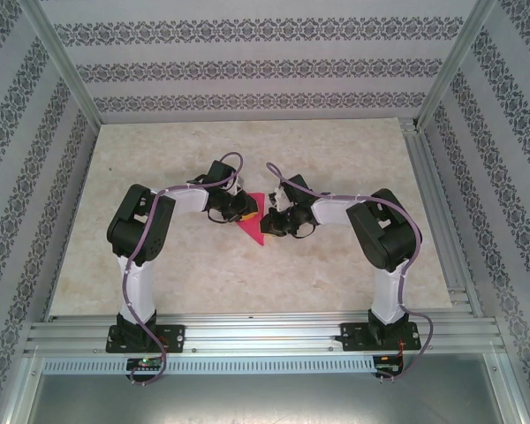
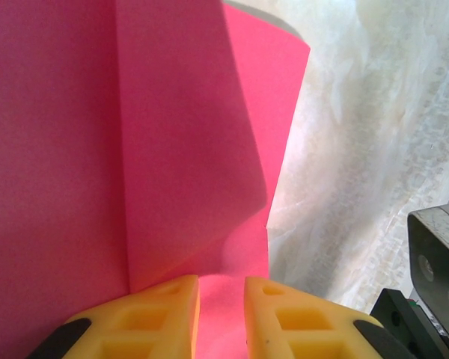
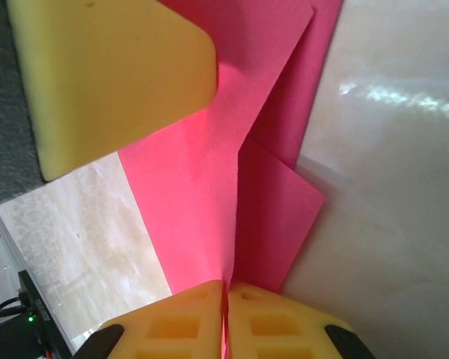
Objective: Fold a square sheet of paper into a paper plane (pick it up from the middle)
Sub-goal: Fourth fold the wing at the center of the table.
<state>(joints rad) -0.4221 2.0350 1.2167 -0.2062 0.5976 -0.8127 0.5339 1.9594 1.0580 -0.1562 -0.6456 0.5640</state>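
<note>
The square sheet of paper (image 1: 251, 230) is bright pink and folded into a pointed, dart-like paper plane shape at the table's middle, between both arms. My left gripper (image 1: 239, 210) sits low over it. In the left wrist view its yellow jaws (image 2: 221, 293) stand a little apart, with creased pink paper (image 2: 172, 149) showing in the gap. My right gripper (image 1: 268, 221) meets it from the right. Its jaws (image 3: 226, 290) are shut on a raised fold of the paper (image 3: 202, 172). One finger of the left gripper (image 3: 112, 75) lies over the paper's far part.
The cream marbled tabletop (image 1: 159, 177) has free room all round the paper. Aluminium rails (image 1: 265, 334) run along the near edge, and patterned walls (image 1: 247, 71) close in the back and sides. The right gripper's dark body (image 2: 434, 284) is close beside my left fingers.
</note>
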